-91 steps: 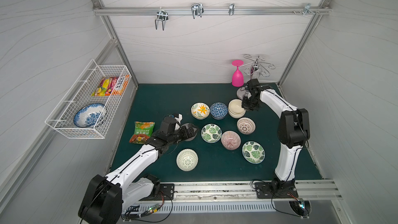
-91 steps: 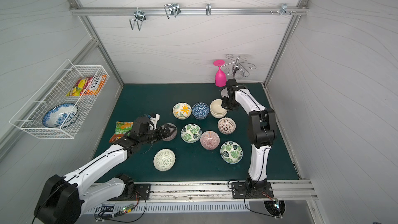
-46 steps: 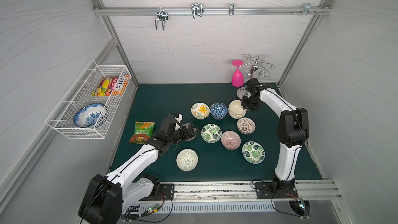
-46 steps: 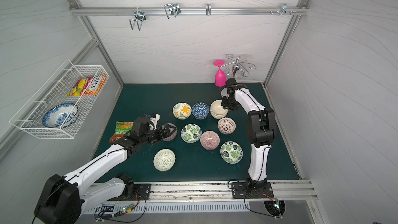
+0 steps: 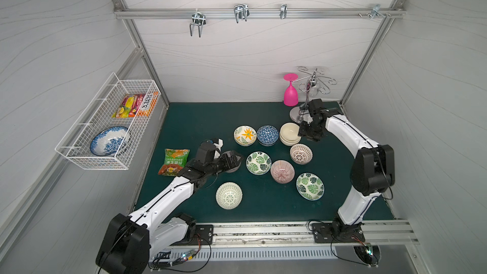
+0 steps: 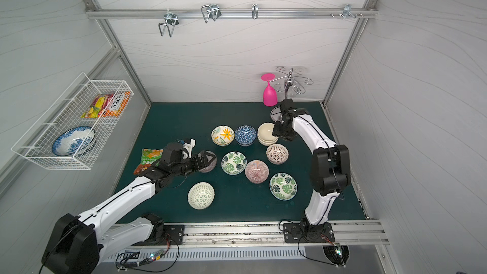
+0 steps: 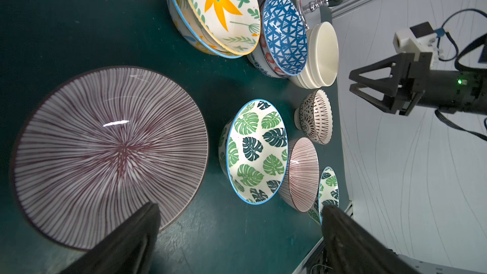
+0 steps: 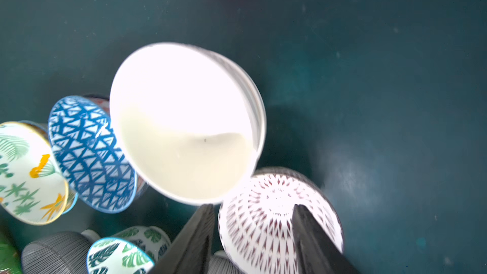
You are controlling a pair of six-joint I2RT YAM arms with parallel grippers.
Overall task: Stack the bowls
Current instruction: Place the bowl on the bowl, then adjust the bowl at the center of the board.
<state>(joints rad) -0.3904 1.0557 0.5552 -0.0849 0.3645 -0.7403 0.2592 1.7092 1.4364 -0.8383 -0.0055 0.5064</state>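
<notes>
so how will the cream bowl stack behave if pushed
Likely heavy for its size: the cream bowl stack looks like several nested ceramic bowls. Its glossy glaze suggests slippery rims. Standing upright on the mat, it would probably slide, not roll.

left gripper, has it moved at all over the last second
No. In a top view the left gripper keeps the same gap to the green leaf bowl beside it as before, fingers wide open.
</notes>
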